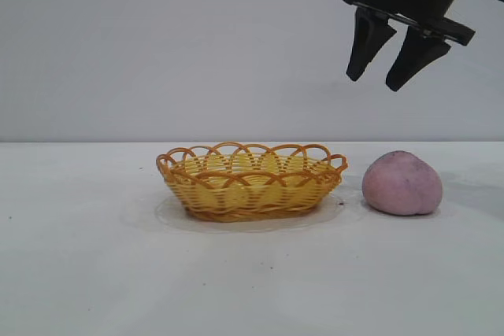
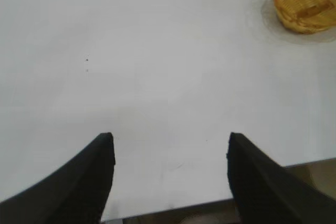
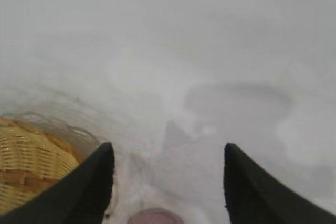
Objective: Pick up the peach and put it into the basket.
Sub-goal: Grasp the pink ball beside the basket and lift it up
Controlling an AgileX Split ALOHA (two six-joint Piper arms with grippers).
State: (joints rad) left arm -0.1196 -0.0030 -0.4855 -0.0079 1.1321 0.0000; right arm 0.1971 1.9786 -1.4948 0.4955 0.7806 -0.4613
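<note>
The pink-mauve peach (image 1: 402,183) rests on the white table just right of the yellow wicker basket (image 1: 250,182), apart from it. My right gripper (image 1: 375,83) hangs open high above the peach, nothing between its fingers. Its wrist view catches the top of the peach (image 3: 155,216) between the open jaws and the basket (image 3: 29,163) to one side. My left gripper (image 2: 170,139) is open over bare table near the table's edge, far from the basket (image 2: 307,1), and does not show in the exterior view.
The white table (image 1: 94,257) spreads wide to the left of the basket and in front of it. A faint round mark (image 1: 165,214) rings the basket's base. A plain grey wall stands behind.
</note>
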